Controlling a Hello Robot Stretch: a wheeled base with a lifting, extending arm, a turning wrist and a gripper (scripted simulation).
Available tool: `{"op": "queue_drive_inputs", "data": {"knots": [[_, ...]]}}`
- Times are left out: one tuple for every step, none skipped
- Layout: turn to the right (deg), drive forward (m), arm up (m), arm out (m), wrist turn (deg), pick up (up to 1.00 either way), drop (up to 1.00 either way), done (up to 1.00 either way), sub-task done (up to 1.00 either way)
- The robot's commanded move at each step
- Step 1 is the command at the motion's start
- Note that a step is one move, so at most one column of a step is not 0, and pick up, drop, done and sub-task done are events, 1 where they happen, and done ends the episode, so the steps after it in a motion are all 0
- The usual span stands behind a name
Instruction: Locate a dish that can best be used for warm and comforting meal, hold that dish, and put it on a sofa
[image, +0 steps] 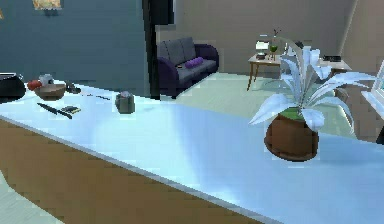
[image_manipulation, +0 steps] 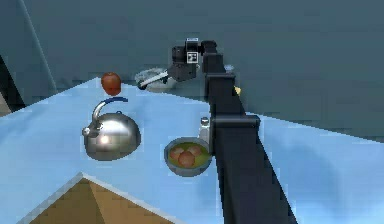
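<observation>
**arm (image_manipulation: 240, 165) stretched over the table (image: 190, 140) holding a pale dish (image_manipulation: 152, 76); sofa (image: 185, 63) well apart**

- table: long pale-blue top that carries everything in play but the pale dish. The robot looks to be standing close by its edge, which would explain the arm reaching across it.
- sofa: dark purple, by the far wall. This is the drop-off place, and I judge the base must drive to reach it.
- arm: dark bar lying out over the tabletop, extended far.
- potted plant (image: 292, 130): brown pot, pale leaves, at the forward view's right. It has no part in the job.
- kettle (image_manipulation: 110, 135): metal, upright, left of the arm.
- bowl (image_manipulation: 187, 157): round, with something orange-brown inside, resting on the table just beside the arm's left flank. It is a fair candidate for the warm-meal dish.
- pale dish: farther out, held up in the gripper past the table's far edge, near a red apple (image_manipulation: 111, 82). The arm's reach suggests this is the one aimed at, though I am not sure.
- gripper (image_manipulation: 174, 64): just right of the pale dish; it touches the dish. How its fingers stand cannot be made out. But it holds the dish, off the table
</observation>
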Motion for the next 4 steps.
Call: {"op": "queue_drive_inputs", "data": {"knots": [[0.0,0.00,0.00,0.00,-45.0,0.00,0.00,0.00,0.00],[0.0,0.00,0.00,0.00,-45.0,0.00,0.00,0.00,0.00],[0.0,0.00,0.00,0.00,-3.0,0.00,0.00,0.00,0.00],[0.0,0.00,0.00,-0.48,0.0,0.00,0.00,0.00,0.00]]}}
